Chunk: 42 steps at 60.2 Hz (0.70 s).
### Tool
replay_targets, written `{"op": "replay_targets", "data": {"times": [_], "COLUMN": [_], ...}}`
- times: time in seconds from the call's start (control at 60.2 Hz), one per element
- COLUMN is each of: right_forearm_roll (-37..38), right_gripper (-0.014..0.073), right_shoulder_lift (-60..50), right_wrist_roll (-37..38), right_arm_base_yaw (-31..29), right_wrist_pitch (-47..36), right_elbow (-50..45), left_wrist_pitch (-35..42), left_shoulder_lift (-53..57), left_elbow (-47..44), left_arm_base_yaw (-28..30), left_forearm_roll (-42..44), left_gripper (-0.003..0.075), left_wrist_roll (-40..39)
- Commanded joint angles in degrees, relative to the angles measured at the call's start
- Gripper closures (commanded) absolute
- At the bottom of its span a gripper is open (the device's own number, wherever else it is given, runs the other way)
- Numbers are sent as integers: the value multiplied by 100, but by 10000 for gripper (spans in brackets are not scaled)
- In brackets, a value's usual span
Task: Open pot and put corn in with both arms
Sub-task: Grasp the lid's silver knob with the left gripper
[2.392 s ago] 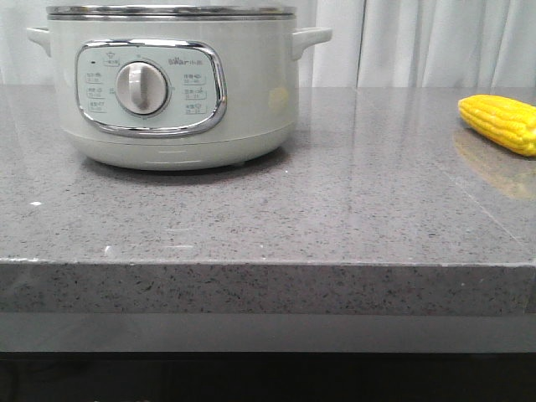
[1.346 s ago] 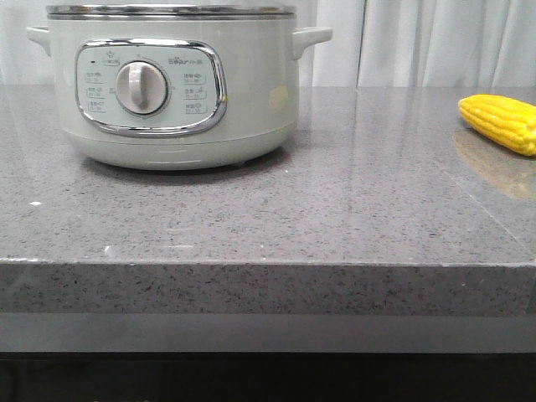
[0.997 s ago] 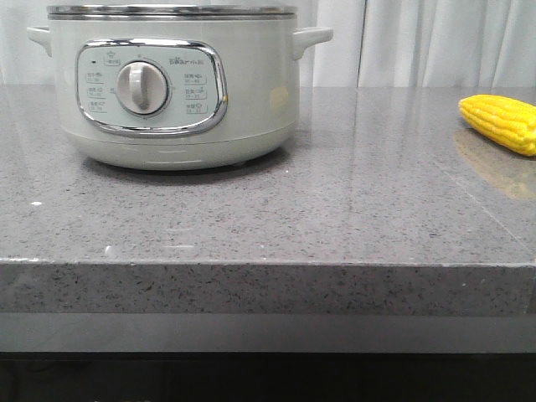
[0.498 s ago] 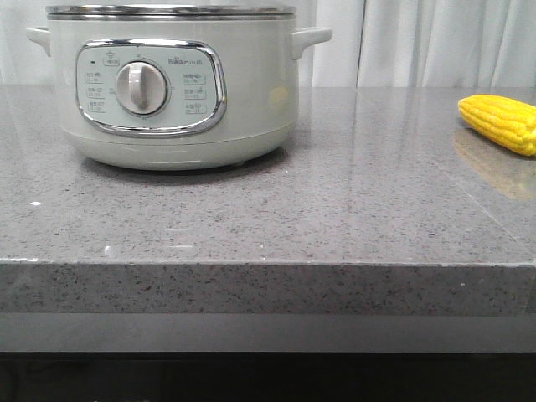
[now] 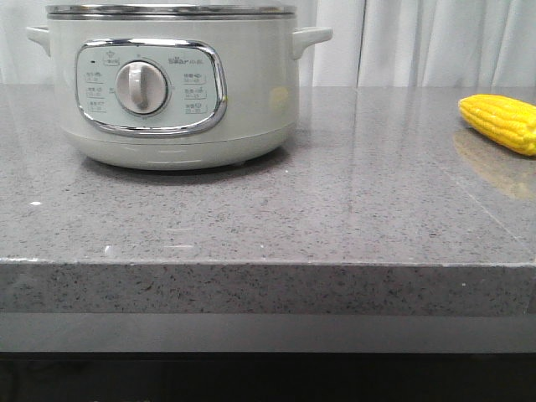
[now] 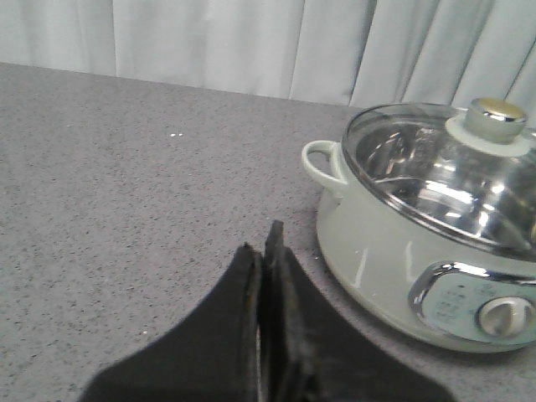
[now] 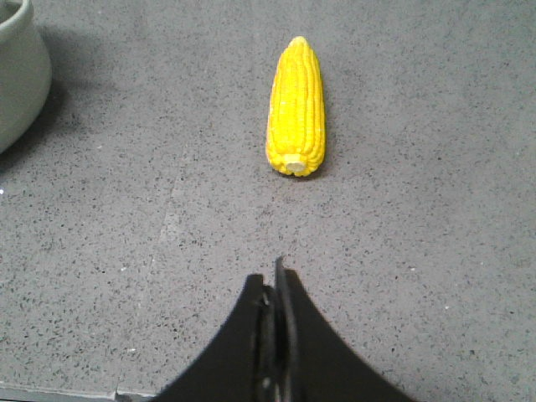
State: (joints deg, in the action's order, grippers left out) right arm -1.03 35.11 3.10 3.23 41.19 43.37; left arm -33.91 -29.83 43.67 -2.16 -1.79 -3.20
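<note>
The pale cream-green pot stands at the back left of the grey counter, its dial panel facing me. In the left wrist view the pot carries a glass lid with a round knob. The yellow corn lies on the counter at the far right; it also shows in the right wrist view. My left gripper is shut and empty, over the counter beside the pot's side handle. My right gripper is shut and empty, short of the corn's cut end. Neither gripper shows in the front view.
The speckled grey counter has its front edge close to the camera. White curtains hang behind it. The edge of the pot shows in a corner of the right wrist view.
</note>
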Motion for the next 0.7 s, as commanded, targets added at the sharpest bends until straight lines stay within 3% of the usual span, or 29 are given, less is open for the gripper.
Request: {"op": "replay_targets", "data": {"times": [0.0, 0.083, 0.199, 0.282, 0.366, 0.681], "right_forearm_roll": [69, 69, 69, 63, 63, 4], "right_gripper": [620, 469, 167, -1, -52, -52], "right_shoulder_lift": [82, 118, 139, 139, 139, 139], "right_wrist_roll": [-12, -12, -12, -12, -12, -7], "right_arm_base_yaw": [-16, -16, -16, -16, -16, -16], "right_wrist_pitch": [-370, -370, -375, -375, -375, -375], "right_elbow": [188, 188, 188, 188, 188, 188], "left_wrist_pitch": [460, 542, 715, 925, 1313, 2715], "left_shoulder_lift": [-185, -306, -522, -742, -963, -2305], "left_elbow": [147, 147, 147, 147, 147, 621], "left_arm_base_yaw": [-4, -47, -328, -698, -1105, -2234], "left_forearm_roll": [294, 357, 312, 308, 308, 258], "left_gripper": [676, 503, 249, 185, 187, 187], "left_wrist_roll": [12, 12, 12, 12, 12, 12]}}
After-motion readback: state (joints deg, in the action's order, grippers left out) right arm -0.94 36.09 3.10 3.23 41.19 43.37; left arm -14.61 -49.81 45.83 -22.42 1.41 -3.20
